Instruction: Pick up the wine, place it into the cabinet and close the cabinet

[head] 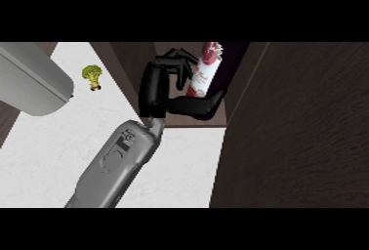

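- Red-and-white patterning marks the wine, which is seen inside the dark cabinet, upright or slightly tilted on its shelf.
- The wine is judged to be stiff, smooth, rather heavy and breakable; hold is best taken round the middle of its body.
- The left hand is extended from the grey forearm into the cabinet opening, fingers curled round one side of the wine and the thumb round the other.
- The right hand is not shown.
- A green broccoli lies on the white table, well apart.
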`<state>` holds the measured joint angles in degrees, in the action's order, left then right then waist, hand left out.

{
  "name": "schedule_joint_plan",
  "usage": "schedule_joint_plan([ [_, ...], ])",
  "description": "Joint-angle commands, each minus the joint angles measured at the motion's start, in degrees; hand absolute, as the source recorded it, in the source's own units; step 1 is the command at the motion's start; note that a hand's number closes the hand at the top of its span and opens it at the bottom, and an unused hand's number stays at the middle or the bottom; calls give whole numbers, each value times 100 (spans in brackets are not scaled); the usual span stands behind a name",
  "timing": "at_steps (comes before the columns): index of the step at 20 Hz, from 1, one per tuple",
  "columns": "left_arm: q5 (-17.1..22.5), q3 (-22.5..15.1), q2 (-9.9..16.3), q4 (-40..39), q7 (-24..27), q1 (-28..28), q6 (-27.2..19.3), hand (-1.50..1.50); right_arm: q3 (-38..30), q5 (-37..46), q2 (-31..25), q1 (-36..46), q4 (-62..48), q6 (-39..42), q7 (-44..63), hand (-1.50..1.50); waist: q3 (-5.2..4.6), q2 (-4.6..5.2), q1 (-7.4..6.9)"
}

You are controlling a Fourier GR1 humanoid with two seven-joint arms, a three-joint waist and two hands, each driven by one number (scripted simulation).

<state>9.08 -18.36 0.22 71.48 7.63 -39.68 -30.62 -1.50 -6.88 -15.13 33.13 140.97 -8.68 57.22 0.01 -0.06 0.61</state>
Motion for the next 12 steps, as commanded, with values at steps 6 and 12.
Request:
schedule_joint_plan([
  [6,225,232,-21,-1331,974,-300,189,150,-168,-515,-15,178,256,27,274,-150,-4,14,37],
  [12,747,-64,-21,-1826,1364,-370,-73,150,-230,-559,6,214,196,29,288,-150,-4,15,57],
])
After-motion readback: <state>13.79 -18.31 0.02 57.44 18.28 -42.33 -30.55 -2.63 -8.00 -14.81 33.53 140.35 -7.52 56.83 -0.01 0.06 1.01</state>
